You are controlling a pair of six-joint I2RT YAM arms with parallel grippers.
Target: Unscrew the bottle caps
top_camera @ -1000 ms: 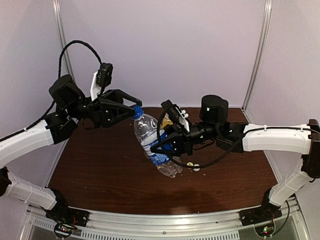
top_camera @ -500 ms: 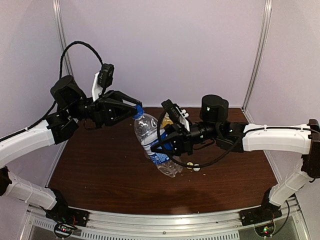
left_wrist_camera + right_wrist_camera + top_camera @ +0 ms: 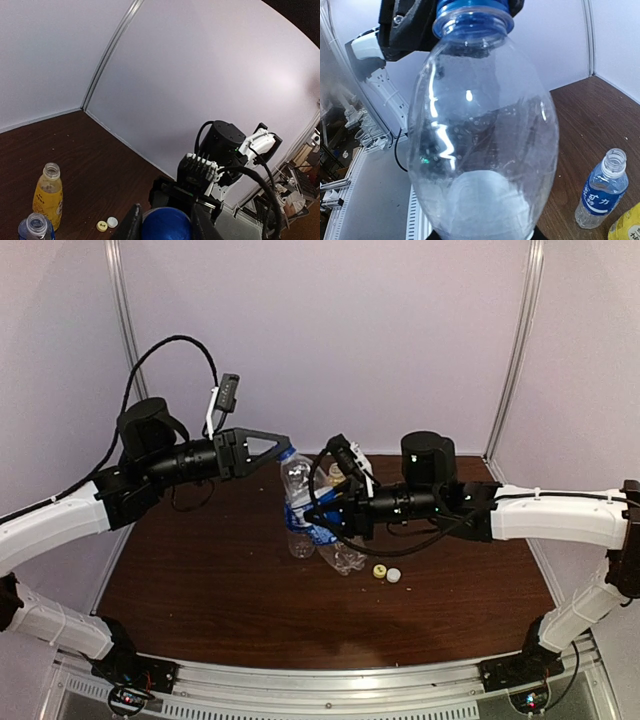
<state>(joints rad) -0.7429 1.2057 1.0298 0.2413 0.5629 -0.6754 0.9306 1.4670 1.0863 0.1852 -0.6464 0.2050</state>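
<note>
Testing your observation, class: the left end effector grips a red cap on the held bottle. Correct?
No. The cap is blue, not red, as the left wrist view shows. The left end effector does grip it, on the held bottle.

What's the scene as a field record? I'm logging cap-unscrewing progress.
right gripper: shut on tall clear plastic bottle with blue label
left gripper: shut on blue round plastic cap at that bottle's neck
open bottles standing: yellow-orange plastic bottle; short clear plastic bottle with blue label
loose caps on dark wooden table: small yellow cap; small white cap
</note>
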